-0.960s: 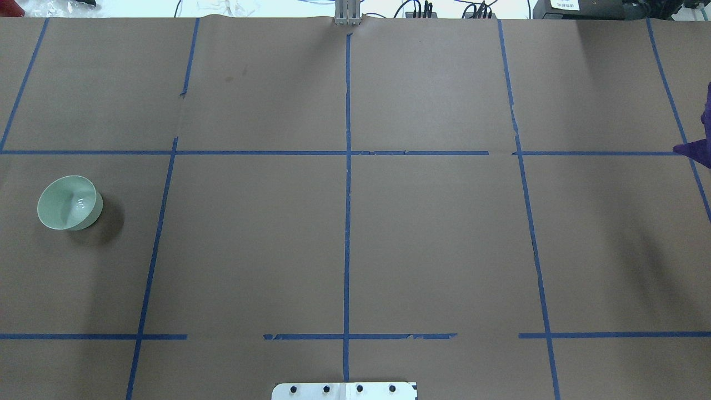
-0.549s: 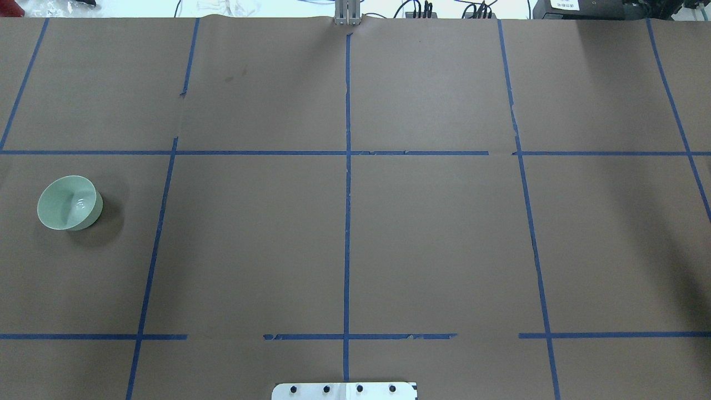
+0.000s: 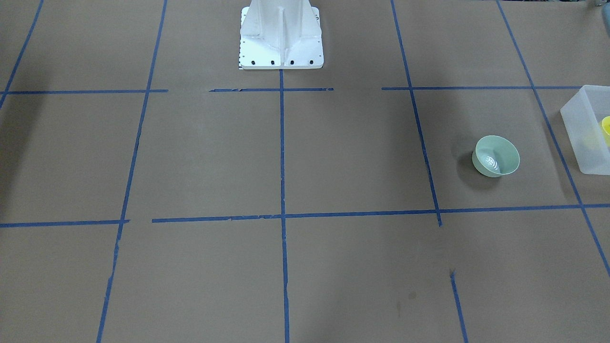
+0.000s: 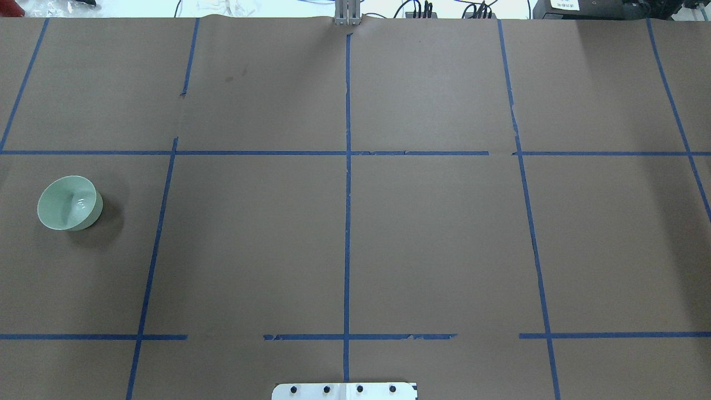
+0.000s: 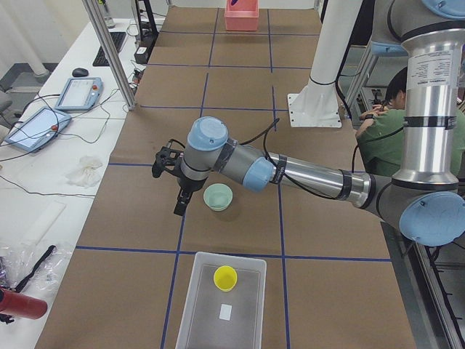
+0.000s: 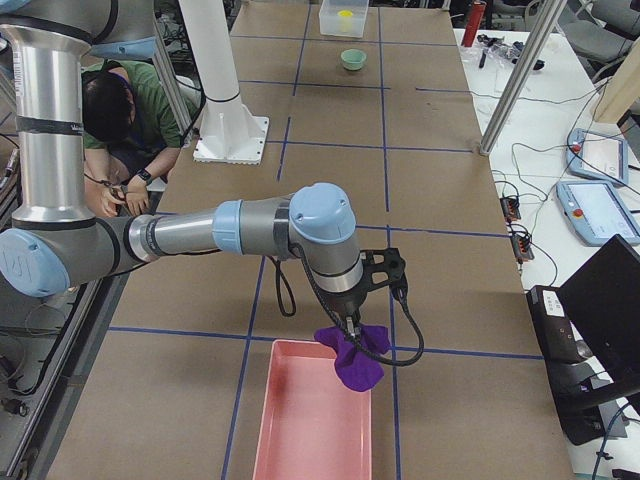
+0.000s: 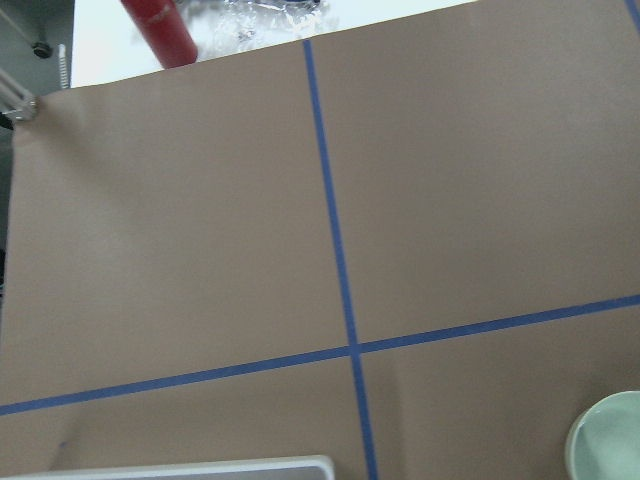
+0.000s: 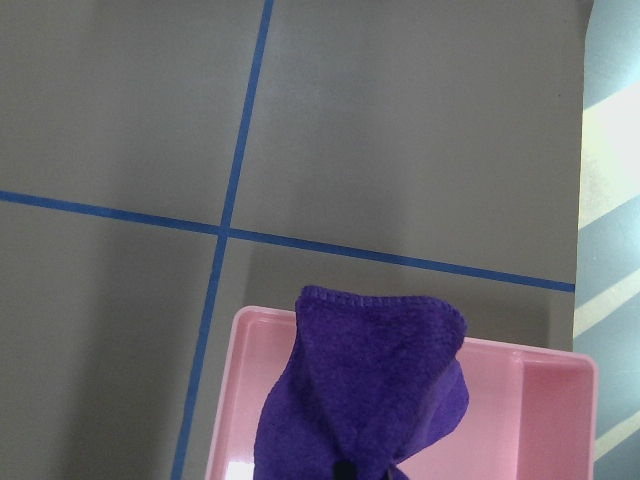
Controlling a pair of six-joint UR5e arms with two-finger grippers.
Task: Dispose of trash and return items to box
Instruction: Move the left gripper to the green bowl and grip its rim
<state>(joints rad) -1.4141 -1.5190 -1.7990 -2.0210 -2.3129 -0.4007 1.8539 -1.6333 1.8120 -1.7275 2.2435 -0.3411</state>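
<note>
Our right fingers (image 6: 348,323) pinch a purple cloth (image 8: 365,400) above the pink tray (image 8: 520,400). How our left fingers (image 5: 179,206) stand, by the green bowl (image 5: 218,196), we cannot tell.

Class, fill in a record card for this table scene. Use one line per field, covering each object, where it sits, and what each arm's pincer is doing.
stored: yellow cup, upright inside white bin
loose: green bowl, on the table outside the bin
left arm: left pincer in the air beside the bowl; open or shut cannot be told
right arm: right pincer shut on purple cloth, which hangs over pink tray
</note>
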